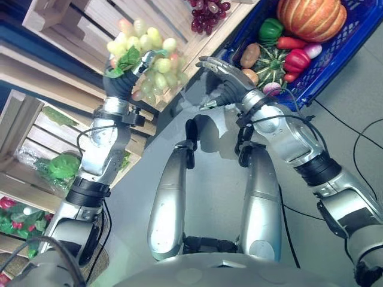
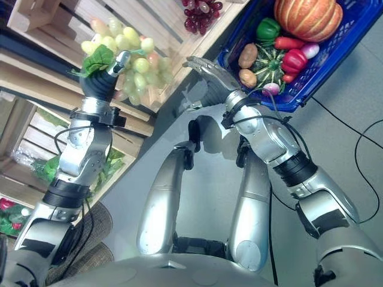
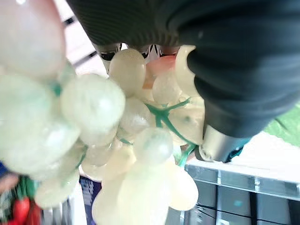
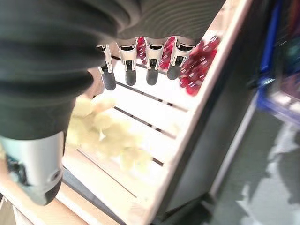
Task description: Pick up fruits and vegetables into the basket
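So the left hand (image 1: 119, 81) has its fingers curled round the top of a green grape bunch (image 1: 149, 66), right by the leaf, and the whole bunch dangles off that one spot, lifted clear of the wooden crate (image 1: 72, 18). The right hand (image 1: 224, 75) is flat and relaxed, holding nothing, and sits between the grapes and the blue basket (image 1: 353, 42).

What I'd worry about: the basket is just past the right hand, so the grapes have to travel across it. A swinging bunch could clip those outstretched fingers, or slip out if the grip is only on the stem. The basket is also pretty full with the pumpkin (image 1: 311, 17), peppers and potatoes, so a careless drop might bounce off onto the floor.

The left wrist view gets you the green stem threading between the grapes right under the hand. The eye views give you the basket route. The right wrist view adds red grapes (image 4: 197, 65) in the crate, beyond its fingers.
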